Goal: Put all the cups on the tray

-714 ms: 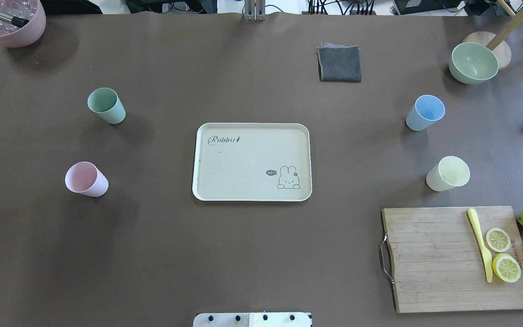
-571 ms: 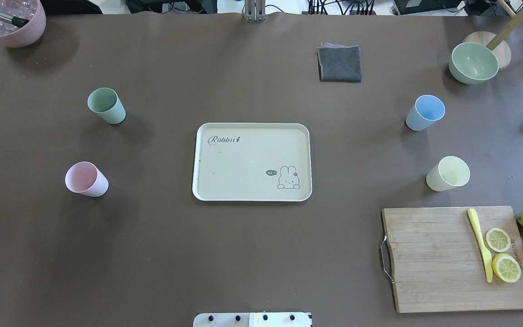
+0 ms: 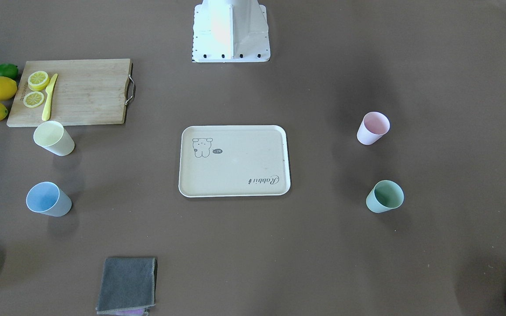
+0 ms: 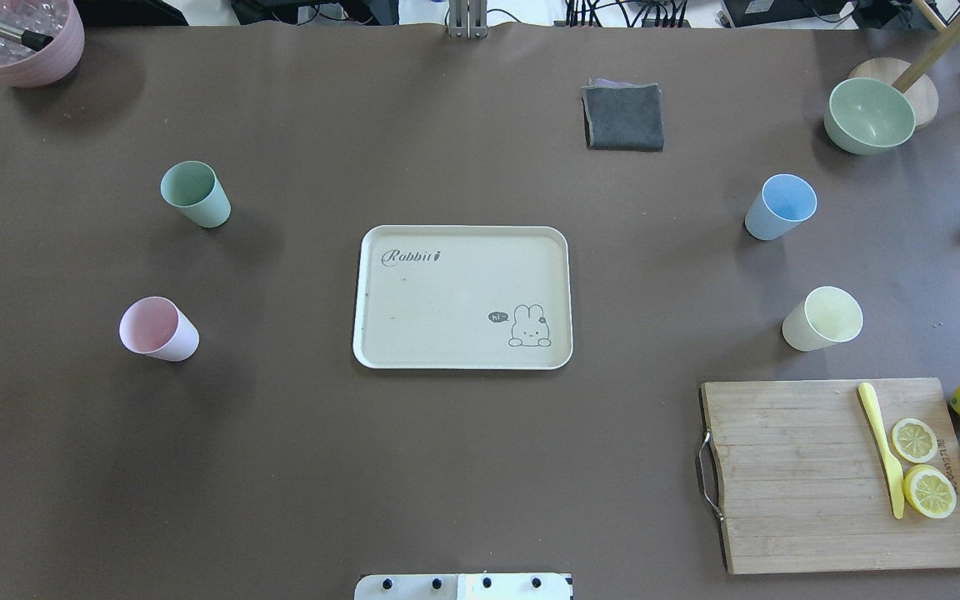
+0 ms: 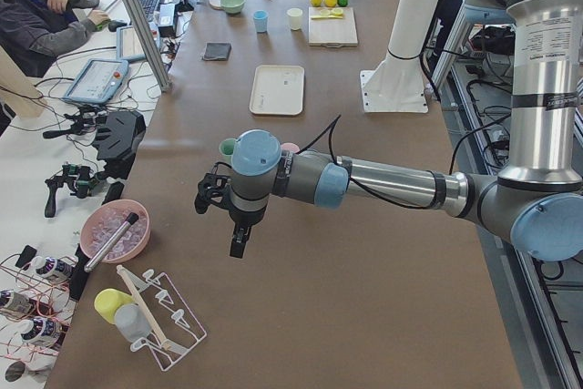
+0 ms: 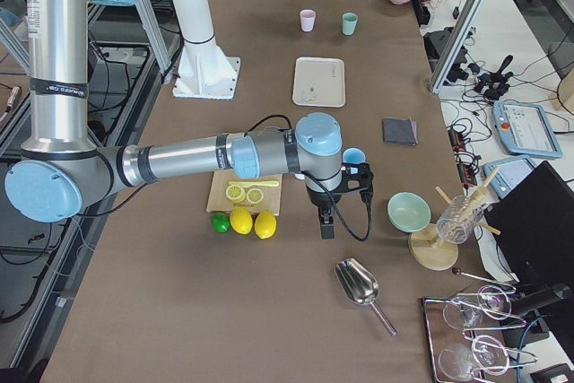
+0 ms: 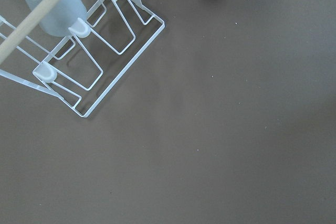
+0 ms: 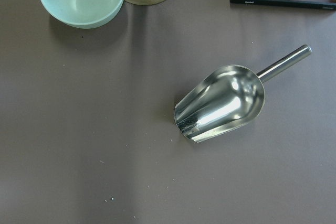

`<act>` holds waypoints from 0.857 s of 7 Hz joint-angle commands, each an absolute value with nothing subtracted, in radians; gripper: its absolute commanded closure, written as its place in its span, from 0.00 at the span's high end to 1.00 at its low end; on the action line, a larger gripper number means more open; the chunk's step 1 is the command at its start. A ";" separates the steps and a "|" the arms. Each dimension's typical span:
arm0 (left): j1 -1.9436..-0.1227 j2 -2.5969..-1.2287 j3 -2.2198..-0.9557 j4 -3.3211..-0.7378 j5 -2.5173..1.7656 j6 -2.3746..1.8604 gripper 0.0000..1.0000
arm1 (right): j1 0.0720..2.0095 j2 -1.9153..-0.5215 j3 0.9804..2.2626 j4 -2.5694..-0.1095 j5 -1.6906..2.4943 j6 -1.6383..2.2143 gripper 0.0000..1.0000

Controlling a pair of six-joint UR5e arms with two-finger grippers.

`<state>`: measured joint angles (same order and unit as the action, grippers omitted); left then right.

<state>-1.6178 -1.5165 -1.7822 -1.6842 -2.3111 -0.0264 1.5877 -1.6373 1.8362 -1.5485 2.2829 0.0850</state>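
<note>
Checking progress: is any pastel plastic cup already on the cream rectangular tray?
No, the cream rectangular tray holds nothing; all four pastel cups stand apart from it.

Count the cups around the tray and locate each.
4, none on the cream rectangular tray: mint green plastic cup far left, pink plastic cup near left, light blue plastic cup far right, pale yellow plastic cup near right.

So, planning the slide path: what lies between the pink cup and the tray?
Nothing: bare table between pink cup and tray, per the overhead view.
</note>
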 commanded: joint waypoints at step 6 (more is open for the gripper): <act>-1.547 -1.620 -1.686 -2.054 -2.315 -0.144 0.98 | 1.475 -1.586 1.818 -1.373 2.286 0.217 1.00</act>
<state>-1.5881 -1.6166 -1.6960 -2.0059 -2.3110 -0.1125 1.5358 -1.5906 1.8254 -1.3773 2.2886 0.1441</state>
